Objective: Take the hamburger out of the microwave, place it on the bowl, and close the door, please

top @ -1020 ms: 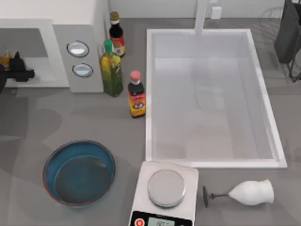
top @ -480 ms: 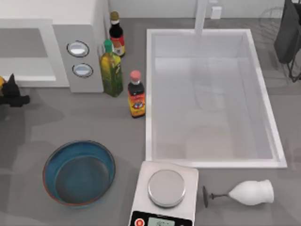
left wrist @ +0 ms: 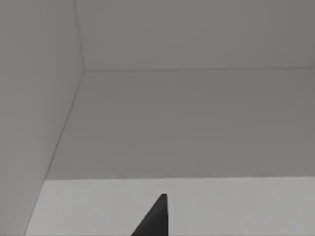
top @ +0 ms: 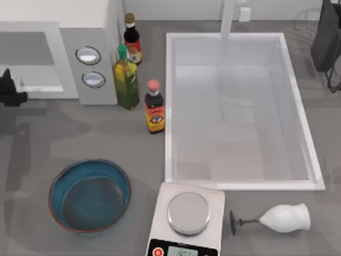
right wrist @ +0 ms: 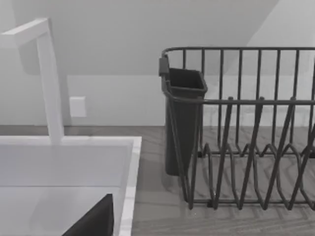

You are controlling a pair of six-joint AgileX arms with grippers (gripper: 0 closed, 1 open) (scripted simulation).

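White microwave (top: pixel 80 32) with grey dial panel; blue bowl (top: pixel 89 196), reddish-brown rim; black fingers (top: pixel 10 90).

left gripper (top: pixel 9 90): matte black, angular, pointed finger tip | right arm (top: pixel 326 37): dark charcoal, boxy link | no markings discernible

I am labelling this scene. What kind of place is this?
Most likely a kitchen counter: a sink is set into it, a microwave stands at the top view's left, and a dish rack stands beside the sink.
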